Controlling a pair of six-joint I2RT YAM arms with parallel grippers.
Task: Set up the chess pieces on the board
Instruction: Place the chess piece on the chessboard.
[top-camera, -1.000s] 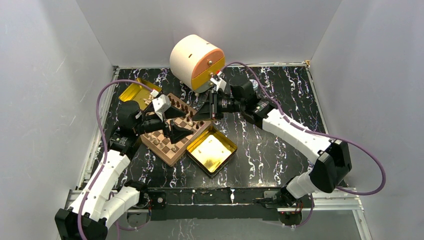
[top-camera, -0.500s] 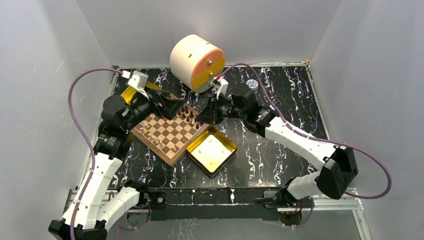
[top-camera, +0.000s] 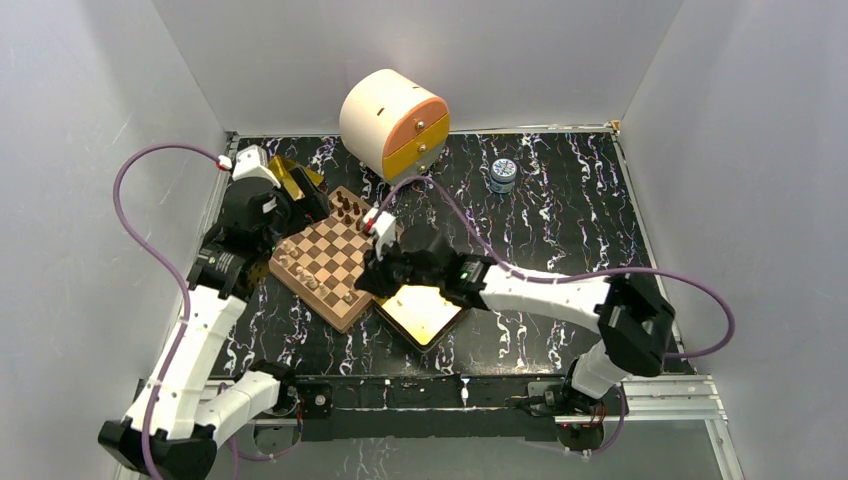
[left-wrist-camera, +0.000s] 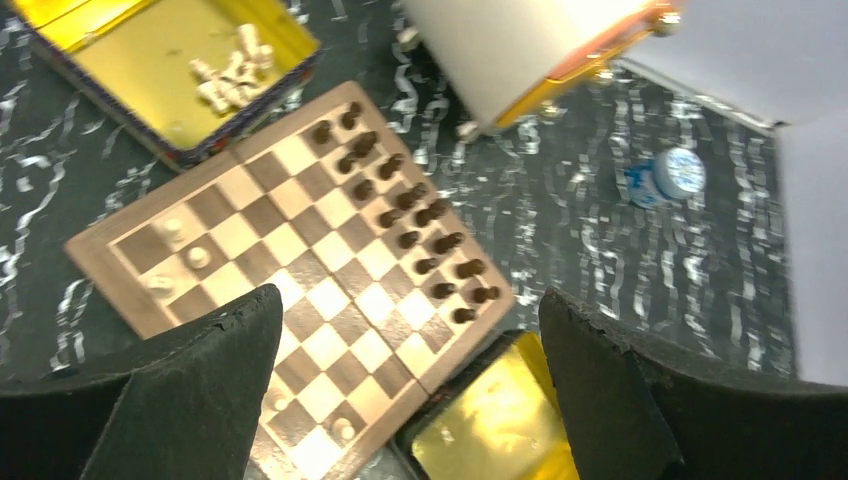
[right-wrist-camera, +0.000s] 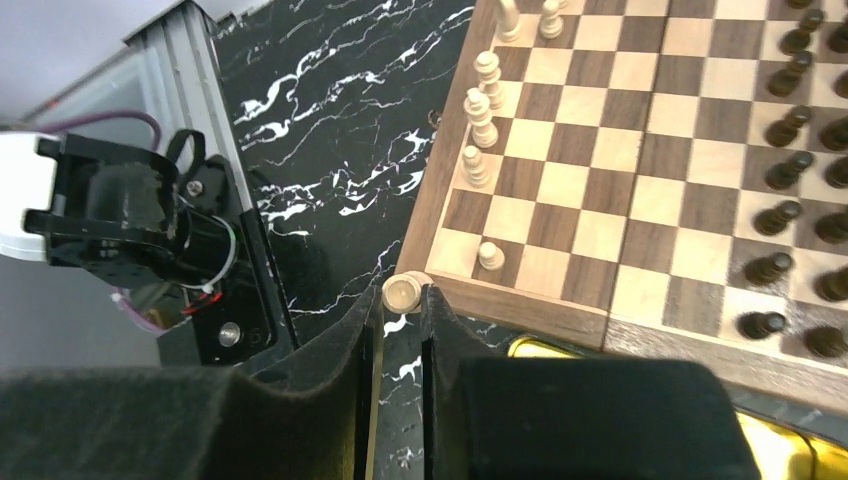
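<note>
The board (top-camera: 325, 266) lies at an angle left of centre. Dark chess pieces (left-wrist-camera: 412, 214) fill two rows along its far right side (right-wrist-camera: 792, 205). Several light pieces (right-wrist-camera: 483, 112) stand near the opposite edge. My right gripper (right-wrist-camera: 402, 302) is shut on a light tan piece (right-wrist-camera: 400, 289), just off the board's near corner (top-camera: 362, 284). My left gripper (left-wrist-camera: 408, 300) hangs open high over the board, back left (top-camera: 300, 197), with nothing between its fingers. More light pieces (left-wrist-camera: 232, 72) lie in a gold tin (left-wrist-camera: 120, 55).
A second gold tin (top-camera: 428, 312) touches the board's near right side, partly under my right arm. A cream drum with orange and yellow drawers (top-camera: 392, 120) stands at the back. A small blue-and-white jar (top-camera: 503, 174) sits right of it. The left arm's base (right-wrist-camera: 150, 225) is close by.
My left gripper moved high over the board toward the back left and opened wider. My right arm swung from the board's far side to its near corner, still shut.
</note>
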